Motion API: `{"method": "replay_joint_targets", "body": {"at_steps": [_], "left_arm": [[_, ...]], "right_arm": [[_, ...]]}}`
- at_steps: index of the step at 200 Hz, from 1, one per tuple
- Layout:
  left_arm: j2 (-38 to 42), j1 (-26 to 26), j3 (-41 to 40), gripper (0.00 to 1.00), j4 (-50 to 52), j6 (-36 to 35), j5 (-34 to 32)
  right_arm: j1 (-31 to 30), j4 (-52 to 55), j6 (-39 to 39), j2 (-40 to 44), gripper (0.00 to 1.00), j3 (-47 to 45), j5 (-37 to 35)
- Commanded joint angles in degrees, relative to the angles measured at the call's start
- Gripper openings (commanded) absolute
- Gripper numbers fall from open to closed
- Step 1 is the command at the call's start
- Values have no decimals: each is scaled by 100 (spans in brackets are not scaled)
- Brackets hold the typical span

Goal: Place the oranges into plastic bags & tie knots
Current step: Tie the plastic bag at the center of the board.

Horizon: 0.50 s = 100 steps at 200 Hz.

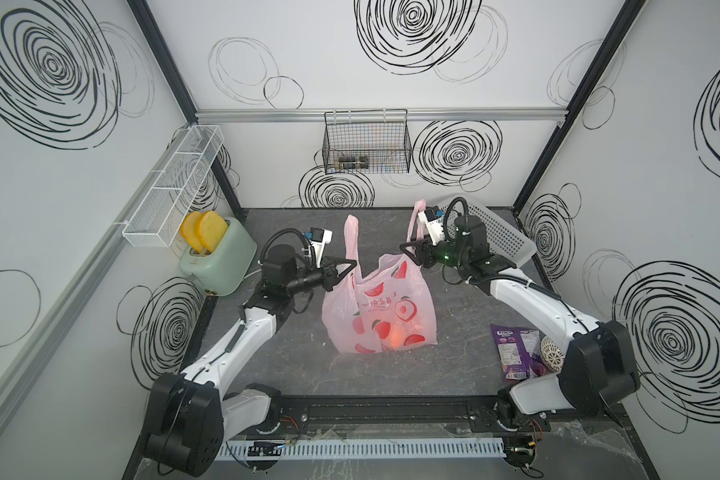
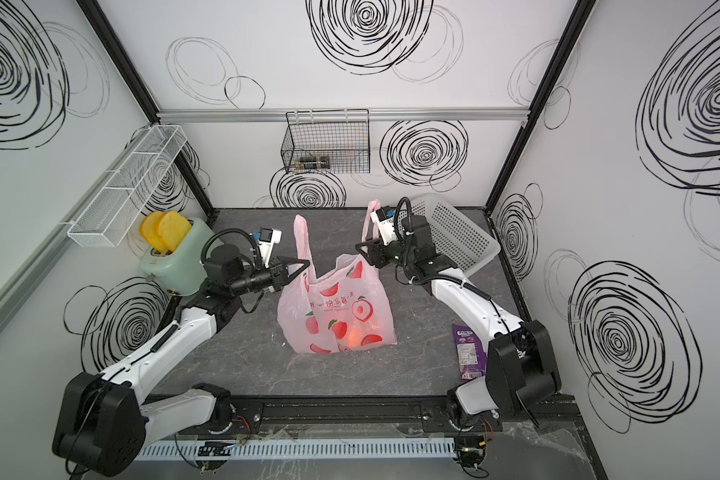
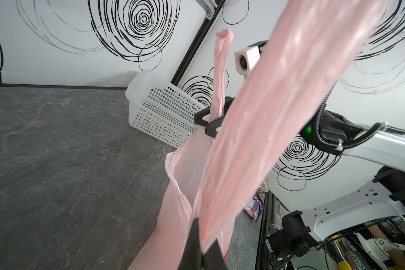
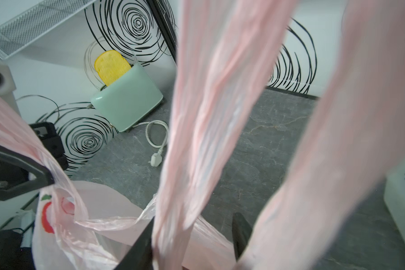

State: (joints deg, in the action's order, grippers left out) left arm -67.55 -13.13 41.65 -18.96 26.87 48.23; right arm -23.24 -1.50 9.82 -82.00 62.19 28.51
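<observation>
1. The pink bag [image 1: 381, 320] [image 2: 337, 316] stands on the dark table [image 1: 287, 365] in the centre of both top views. Its mouth is upward and peach prints show on the front.
2. The oranges [image 1: 395, 337] [image 2: 355, 337] show only as an orange glow through the plastic, low in the bag. I cannot count them.
3. The left gripper [image 1: 352, 266] [image 2: 306, 266] is at the left of the bag's top and is pressed together on the left handle [image 1: 351, 232]. In the left wrist view its black fingers [image 3: 192, 245] meet at the bottom edge, w/ the pink strip coming out betw. them.
4. The right gripper [image 1: 408, 249] [image 2: 360, 248] is at the upper right of the bag, and the right handle [image 1: 415, 216] passes betw. its jaws. In the right wrist view the jaws are partly spread, and a gap shows beside the strip, so it is not clamped.
5. The 2 handles rise upright, well apart from each other, and are not yet tied.
6. Other things: a mint toaster [image 1: 221, 262] w/ 2 yellow toast slices [image 1: 202, 230] at the left, a white basket [image 1: 495, 237] at the upper right behind the right arm, and a purple packet [image 1: 512, 353] on the table at the lower right.
</observation>
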Motion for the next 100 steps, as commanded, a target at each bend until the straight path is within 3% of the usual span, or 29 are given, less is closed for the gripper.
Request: {"method": "replay_joint_targets", "body": {"at_steps": [1,15,31,64,100], "left_arm": [[-54,-39,287,0,50,200,-129],[-99,-91,379,0,211,290,-172],[-148,-158,507,0,575,298,-326],[-262,-207,728,0,1059,237,-408],[-476,-301,972,0,1618,-194,-262]], "right_arm": [[-84,-263,-156,278,33,-54,53],[-133,-300,-204,306,22,-85,146],[-213,-273,-321,313,0,-95,256],[-367,-272,-541,321,0,-94,663],[-619,266,-1430,101,0,109,2364]]}}
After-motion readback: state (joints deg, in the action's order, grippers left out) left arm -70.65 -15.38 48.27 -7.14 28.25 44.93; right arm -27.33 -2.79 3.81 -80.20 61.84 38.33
